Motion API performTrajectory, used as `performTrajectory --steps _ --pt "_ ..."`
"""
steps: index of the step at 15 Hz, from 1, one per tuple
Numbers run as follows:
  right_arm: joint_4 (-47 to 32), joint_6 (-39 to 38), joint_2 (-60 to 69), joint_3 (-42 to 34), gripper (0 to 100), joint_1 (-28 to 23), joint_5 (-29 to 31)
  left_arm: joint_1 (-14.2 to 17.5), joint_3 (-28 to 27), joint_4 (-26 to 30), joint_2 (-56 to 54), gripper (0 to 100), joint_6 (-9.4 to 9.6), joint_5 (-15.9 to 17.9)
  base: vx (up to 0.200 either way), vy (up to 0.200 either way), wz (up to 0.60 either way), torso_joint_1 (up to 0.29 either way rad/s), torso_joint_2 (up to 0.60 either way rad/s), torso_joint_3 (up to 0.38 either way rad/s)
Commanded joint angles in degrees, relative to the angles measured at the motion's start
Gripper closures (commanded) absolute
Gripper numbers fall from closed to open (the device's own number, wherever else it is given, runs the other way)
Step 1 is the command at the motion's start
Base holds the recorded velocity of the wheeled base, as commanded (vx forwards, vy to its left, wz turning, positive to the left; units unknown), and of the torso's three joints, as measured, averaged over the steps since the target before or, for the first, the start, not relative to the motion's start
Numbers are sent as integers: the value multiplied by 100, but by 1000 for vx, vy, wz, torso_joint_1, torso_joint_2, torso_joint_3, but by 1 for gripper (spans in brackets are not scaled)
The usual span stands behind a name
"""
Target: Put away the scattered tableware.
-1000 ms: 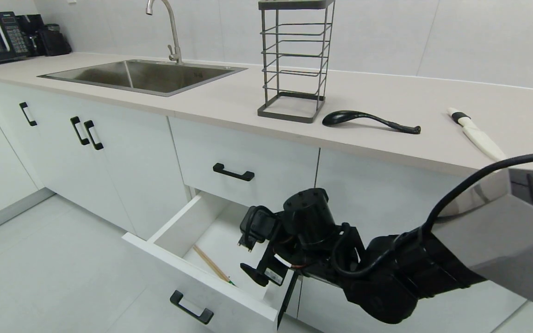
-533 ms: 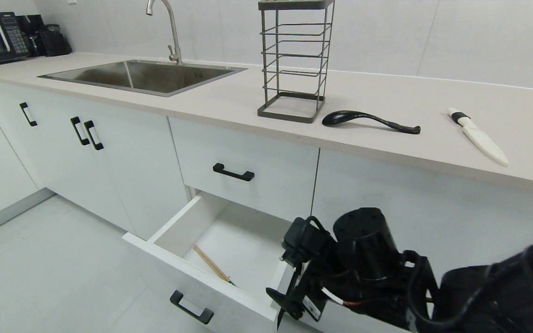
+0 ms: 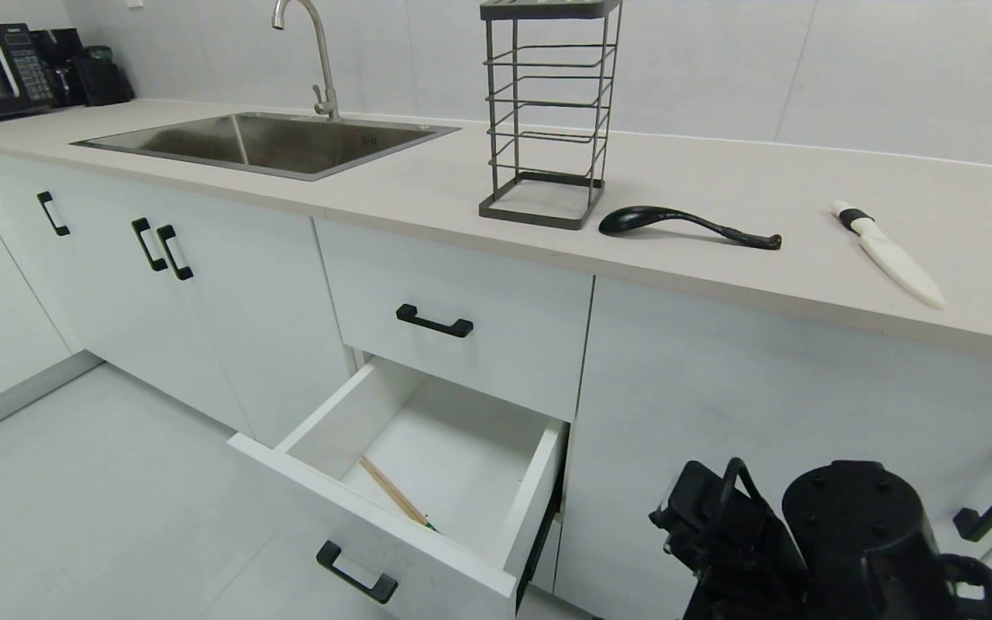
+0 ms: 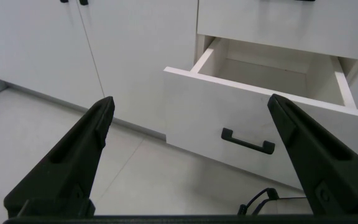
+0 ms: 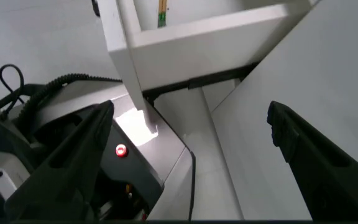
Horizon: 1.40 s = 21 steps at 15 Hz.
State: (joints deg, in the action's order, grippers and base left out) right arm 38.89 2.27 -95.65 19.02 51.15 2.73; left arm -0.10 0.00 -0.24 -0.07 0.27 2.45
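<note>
The right gripper [image 5: 189, 112] has its fingers spread wide with nothing between them. In the head view the right arm [image 3: 849, 534] now sits in the lower right corner; a second ago it hung over the open drawer [image 3: 358, 534] at lower centre, and it has since drawn back to the right, uncovering the drawer's right wall. The left gripper [image 4: 189, 102] is also spread apart and empty, facing the drawer front and its black handle [image 4: 247, 142]. The chopsticks [image 3: 393, 492] lie inside the drawer against its front panel, where they were before. On the countertop [image 3: 427, 194], the black spoon [image 3: 685, 226] just right of the wire rack [image 3: 548, 112] and the white knife [image 3: 888, 254] at the far right have not moved.
</note>
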Motion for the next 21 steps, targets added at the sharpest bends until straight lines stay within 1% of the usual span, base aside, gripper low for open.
performTrajectory --steps 1,3,8,10,14,21 --pt "-206 37 178 -82 0 9 -1 1 0 -2 7 0 0 1 0 0 0 0 0 0" --pt "-347 37 187 -91 0 -9 -1 1 0 -2 7 0 0 1 0 0 0 0 0 0" --pt "-356 55 187 -65 0 0 -9 1 0 -2 7 0 0 1 0 0 0 0 0 0" --pt "-364 186 187 -65 0 0 -9 1 0 -2 7 0 0 1 0 0 0 0 0 0" --pt "-364 204 187 -65 0 9 -9 1 0 -2 7 0 0 1 0 0 0 182 -98 -96" --pt "-364 204 187 -82 0 26 -9 1 0 -2 7 0 0 1 0 0 0 220 -535 -220"
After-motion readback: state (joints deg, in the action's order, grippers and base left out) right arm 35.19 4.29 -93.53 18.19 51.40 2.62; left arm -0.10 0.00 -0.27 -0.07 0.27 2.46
